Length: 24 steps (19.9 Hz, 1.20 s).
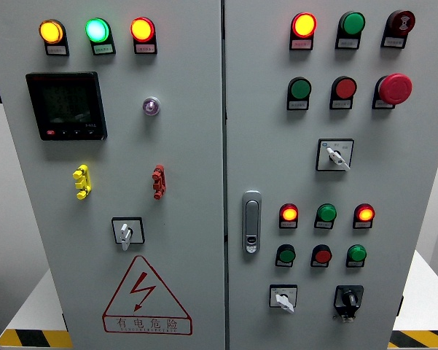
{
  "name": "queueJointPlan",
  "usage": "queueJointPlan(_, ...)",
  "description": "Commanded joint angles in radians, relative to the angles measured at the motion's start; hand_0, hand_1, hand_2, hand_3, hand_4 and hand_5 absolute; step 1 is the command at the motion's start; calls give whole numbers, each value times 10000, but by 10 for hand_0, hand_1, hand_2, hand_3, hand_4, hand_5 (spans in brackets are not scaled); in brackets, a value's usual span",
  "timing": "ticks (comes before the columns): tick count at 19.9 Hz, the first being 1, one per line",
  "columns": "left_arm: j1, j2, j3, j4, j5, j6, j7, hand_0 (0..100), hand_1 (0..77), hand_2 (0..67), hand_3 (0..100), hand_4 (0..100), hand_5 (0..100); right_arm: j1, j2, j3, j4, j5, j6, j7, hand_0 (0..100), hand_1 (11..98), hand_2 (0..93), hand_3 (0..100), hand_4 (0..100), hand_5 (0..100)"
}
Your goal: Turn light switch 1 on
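A grey electrical cabinet (197,240) fills the head view, split by a vertical seam into a left door and a right door. No robot hand or arm shows anywhere, so the state of the fingers cannot be told. Nothing on the panel is readably marked as light switch 1, and which control that is cannot be told from here — the small labels under the lamps are too blurred to read. On the left door a row of three lit lamps sits at the top: an amber lamp (50,31), a green lamp (97,30) and a red-orange lamp (142,29). Below them are a dark display meter (65,106), a small purple button (151,106), a yellow clip (81,181), a red clip (158,181), a white-handled rotary switch (126,232) and a triangular high-voltage warning sign (144,297). The right door carries a silver door handle (251,222) near the seam, a red mushroom emergency stop (395,88), three more rotary switches — an upper selector (336,156), a lower white selector (283,298) and a black selector (347,299) — plus rows of red and green buttons.
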Motion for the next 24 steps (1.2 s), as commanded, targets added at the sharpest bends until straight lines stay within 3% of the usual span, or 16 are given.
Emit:
queueJointPlan(1, 1, -17, 0, -14, 3, 0, 0, 0, 98, 33, 0, 0, 31, 0, 0, 9, -6, 0, 0, 0, 0, 195, 0, 196, 193, 106)
queueJointPlan(7, -14, 44, -46, -61, 33, -15, 15, 0, 95, 30, 0, 0, 29, 0, -15, -6, -6, 0, 0, 0, 0, 196, 0, 196, 193, 106)
queueJointPlan(10, -14, 44, -1221, -61, 567, -46, 31, 0, 95, 29, 0, 0, 28, 0, 0, 9, 9, 0, 0, 0, 0, 195, 0, 196, 193, 106)
queueJointPlan(11, -14, 59, -2047, -61, 1163, -46, 46, 0, 101, 29, 0, 0, 27, 0, 0, -6, -6, 0, 0, 0, 0, 196, 0, 196, 193, 106)
queueJointPlan(16, 32, -2, -8226, -30, 7569, -92, 107, 0, 131, 27, 0, 0, 19, 0, 0, -6, 9, 0, 0, 0, 0, 198, 0, 196, 193, 106)
queueJointPlan(19, 17, -17, -10241, -76, 9662, -122, 92, 0, 136, 25, 0, 0, 17, 0, 0, 9, 9, 0, 0, 0, 0, 198, 0, 196, 193, 106)
queueJointPlan(24, 1, -79, -14413, -137, 13232, -1180, 16, 0, 159, 23, 0, 0, 7, 0, 0, 9, 9, 0, 0, 0, 0, 197, 0, 196, 193, 106)
